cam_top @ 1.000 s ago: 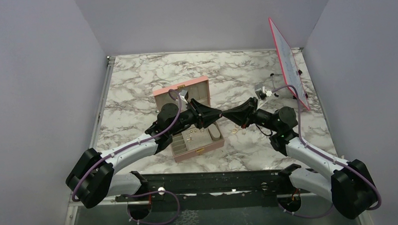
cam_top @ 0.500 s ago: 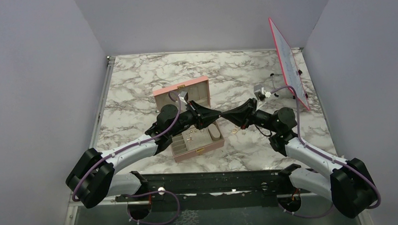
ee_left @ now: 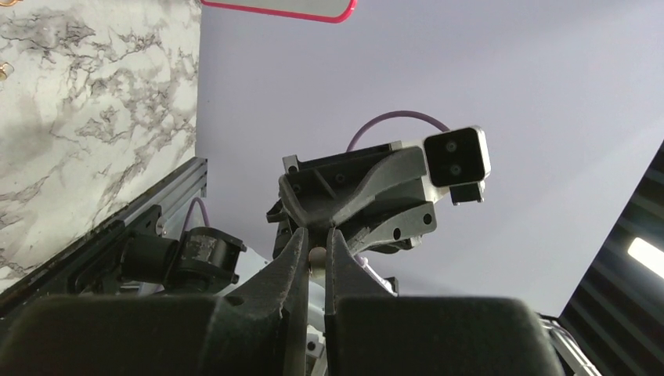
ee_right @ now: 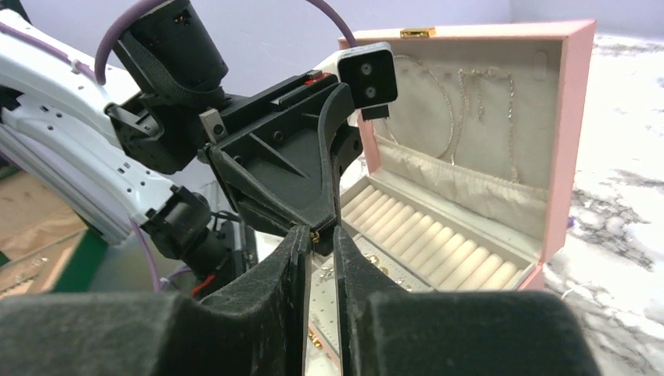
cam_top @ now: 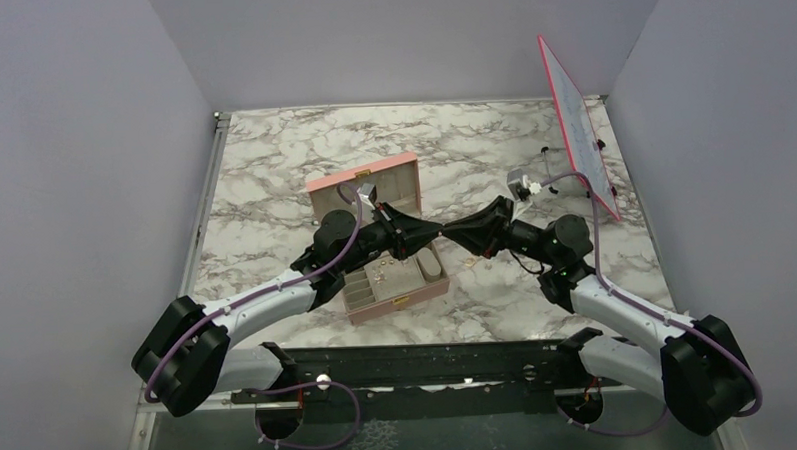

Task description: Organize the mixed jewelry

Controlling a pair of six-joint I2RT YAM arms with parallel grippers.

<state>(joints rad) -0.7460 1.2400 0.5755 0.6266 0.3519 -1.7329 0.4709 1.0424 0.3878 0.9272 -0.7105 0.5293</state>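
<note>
Above the open pink box (cam_top: 400, 301), my two grippers meet tip to tip. In the left wrist view, a tiny pale bead-like earring piece (ee_left: 318, 255) sits pinched between the narrow jaws of my left gripper (ee_left: 316, 239), which is shut on it. My right gripper (ee_right: 320, 235) faces it with a slim gap between its jaws; the small gold end of the piece (ee_right: 315, 233) shows at its tips, free of its pads. More of the mixed jewelry (cam_top: 479, 263) lies loose on the marble right of the box. Several pieces (ee_right: 372, 260) rest in the box tray.
The box lid (ee_right: 575, 117) stands upright with thin chains (ee_right: 454, 102) hanging on its beige lining. Ring rolls (ee_right: 438, 247) fill the back of the tray. A pink-framed board (cam_top: 576, 119) leans at the back right corner. Grey walls close off three sides.
My left jaws have closed in on the small piece. My right jaws, shut before, have parted a little. Both tips have stayed in place.
</note>
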